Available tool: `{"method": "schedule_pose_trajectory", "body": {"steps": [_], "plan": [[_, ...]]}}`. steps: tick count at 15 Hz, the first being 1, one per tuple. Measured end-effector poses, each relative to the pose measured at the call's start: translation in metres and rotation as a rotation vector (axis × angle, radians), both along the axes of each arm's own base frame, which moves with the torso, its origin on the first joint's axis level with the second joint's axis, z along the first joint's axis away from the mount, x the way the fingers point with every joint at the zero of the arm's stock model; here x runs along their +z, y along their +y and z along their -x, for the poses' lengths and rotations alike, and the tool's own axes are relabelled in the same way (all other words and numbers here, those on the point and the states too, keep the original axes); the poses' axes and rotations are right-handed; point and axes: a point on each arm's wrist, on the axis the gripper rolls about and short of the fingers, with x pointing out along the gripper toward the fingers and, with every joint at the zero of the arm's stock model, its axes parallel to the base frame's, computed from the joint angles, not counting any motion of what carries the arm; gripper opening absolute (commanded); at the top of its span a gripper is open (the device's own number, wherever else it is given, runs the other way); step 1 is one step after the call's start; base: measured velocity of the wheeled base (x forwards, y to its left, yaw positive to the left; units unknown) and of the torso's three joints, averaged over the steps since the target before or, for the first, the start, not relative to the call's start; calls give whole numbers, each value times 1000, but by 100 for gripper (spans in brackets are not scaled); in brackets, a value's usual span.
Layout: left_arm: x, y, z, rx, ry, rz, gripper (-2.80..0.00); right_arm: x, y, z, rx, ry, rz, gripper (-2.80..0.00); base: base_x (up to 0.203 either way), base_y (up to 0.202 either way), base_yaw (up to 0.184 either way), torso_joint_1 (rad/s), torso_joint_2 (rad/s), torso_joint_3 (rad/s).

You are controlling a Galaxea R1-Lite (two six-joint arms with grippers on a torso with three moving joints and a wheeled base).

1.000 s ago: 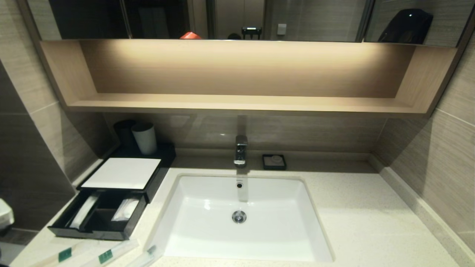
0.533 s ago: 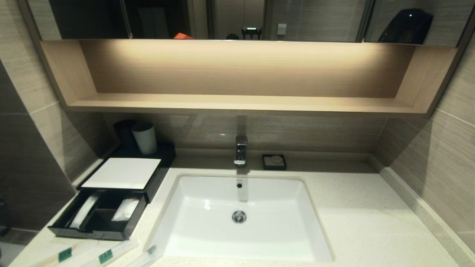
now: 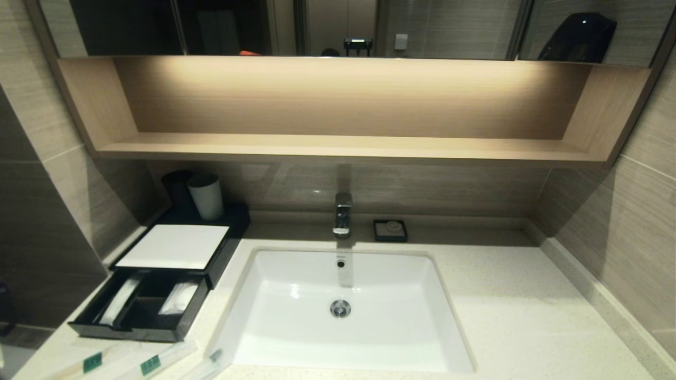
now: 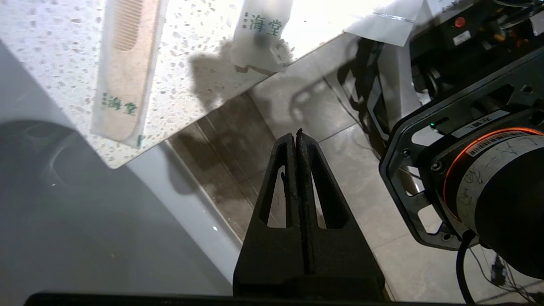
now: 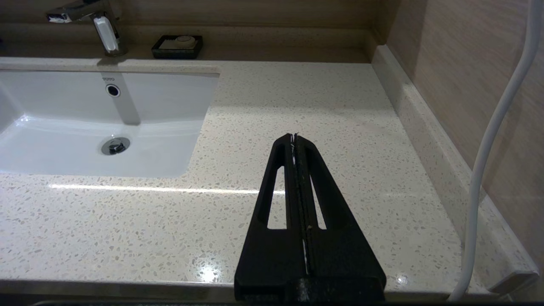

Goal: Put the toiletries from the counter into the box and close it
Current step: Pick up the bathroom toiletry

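Observation:
The dark box (image 3: 174, 245) with a white top panel stands on the counter (image 3: 517, 316) left of the sink, its drawer (image 3: 140, 311) pulled out with two white packets inside. Slim toiletries packets with green labels (image 3: 92, 362) (image 3: 150, 364) lie at the counter's front left edge. The left wrist view shows a wrapped comb (image 4: 123, 68) and another packet (image 4: 263, 34) on the counter. My left gripper (image 4: 295, 132) is shut and empty, off the counter's front edge over the floor. My right gripper (image 5: 294, 136) is shut and empty above the counter right of the sink. Neither shows in the head view.
A white sink (image 3: 401, 295) with a faucet (image 3: 342, 214) fills the middle. A black soap dish (image 3: 390, 230) sits behind it and a grey cup (image 3: 206, 196) behind the box. A wooden shelf (image 3: 343, 145) hangs above. A white cable (image 5: 493, 136) runs near the right wall.
A white part of my left arm at the head view's left edge has dropped out of sight. The orange reflection in the mirror has shrunk. Nothing on the counter moved.

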Motion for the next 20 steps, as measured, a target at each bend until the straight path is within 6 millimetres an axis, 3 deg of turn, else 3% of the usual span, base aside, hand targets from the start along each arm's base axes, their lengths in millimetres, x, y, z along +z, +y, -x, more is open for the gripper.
{"method": "schedule_pose_trajectory", "body": {"steps": [8, 17, 18, 20], "plan": [[-27, -7, -25, -82, -17, -27, -280, 0, 0, 0, 0, 0, 0, -280, 0, 0, 0, 0, 0, 0], [-34, -9, -36, -111, 7, -3, -280, 0, 0, 0, 0, 0, 0, -280, 0, 0, 0, 0, 0, 0], [-35, -10, -37, -115, 8, -1, 0, 0, 0, 0, 0, 0, 0, -280, 0, 0, 0, 0, 0, 0], [-35, -12, -39, -119, 12, 4, 0, 0, 0, 0, 0, 0, 0, -280, 0, 0, 0, 0, 0, 0]]}}
